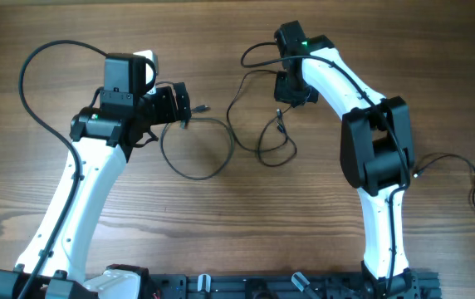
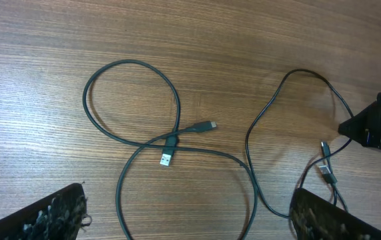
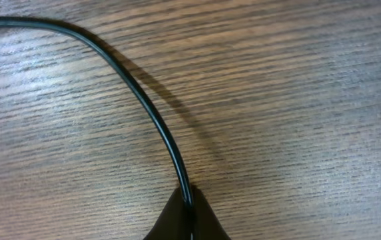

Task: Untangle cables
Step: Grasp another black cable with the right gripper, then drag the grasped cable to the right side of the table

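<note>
the thin black looped cable, crossed over itself, lies on the brown wooden table just beside the left gripper, which is released. a second thin black cable, near it, is pinched in the clenched right gripper. risk: a long pull drags its slack over the loop, tangling both; a sharp pull slips the pinch.

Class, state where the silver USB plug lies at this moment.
In the left wrist view the silver USB plug lies near centre, below where the looped cable crosses itself, down-left of the smaller plug.
</note>
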{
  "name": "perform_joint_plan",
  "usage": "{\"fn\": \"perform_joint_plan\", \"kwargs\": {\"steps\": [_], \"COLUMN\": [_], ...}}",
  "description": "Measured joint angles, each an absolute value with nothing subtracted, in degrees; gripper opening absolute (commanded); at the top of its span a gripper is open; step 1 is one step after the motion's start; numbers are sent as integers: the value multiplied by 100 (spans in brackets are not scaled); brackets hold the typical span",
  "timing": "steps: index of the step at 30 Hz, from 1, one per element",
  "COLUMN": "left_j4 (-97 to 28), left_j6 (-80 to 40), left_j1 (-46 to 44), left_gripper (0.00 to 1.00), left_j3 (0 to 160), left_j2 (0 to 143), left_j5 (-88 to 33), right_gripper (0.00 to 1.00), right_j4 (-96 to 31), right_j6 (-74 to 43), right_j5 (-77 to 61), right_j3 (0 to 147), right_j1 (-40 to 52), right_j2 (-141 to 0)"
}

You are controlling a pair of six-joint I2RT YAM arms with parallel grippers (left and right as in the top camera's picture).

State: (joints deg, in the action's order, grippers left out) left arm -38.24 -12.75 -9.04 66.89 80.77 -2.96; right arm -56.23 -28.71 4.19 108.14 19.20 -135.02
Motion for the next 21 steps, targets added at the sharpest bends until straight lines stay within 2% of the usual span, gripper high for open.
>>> {"fn": "perform_joint_plan", "kwargs": {"steps": [3,6,8,13,21], "left_j4": [-3817,-3828,-3850,-3868,-4053], "left_j6": [-1275,-1278,-1275,-1278,-1278], "left_j1": [-902,-904,-904,-904,-904], "left_gripper": [100,100,100,100,100], "left_j3": [6689,6689,6689,6689,6689], "left_j2": [8077,8077,8077,8077,8077], "left_j5": [-311,-316,-370,-740,-954], "right_gripper": [4,4,4,4,4], "right_j4": [-6020,-6257,-6431,-6862,-7124], "right_j6": [-2414,-2158,-1986,-1850,-1562], "right_j5": [390,416,480,696,882], "right_j3": [10847,11028,11299,11340,11334], "right_j1": [1920,1898,1892,1645,-296], "right_j2": [-13279,-11878,-10468,-9144,-8246]}}
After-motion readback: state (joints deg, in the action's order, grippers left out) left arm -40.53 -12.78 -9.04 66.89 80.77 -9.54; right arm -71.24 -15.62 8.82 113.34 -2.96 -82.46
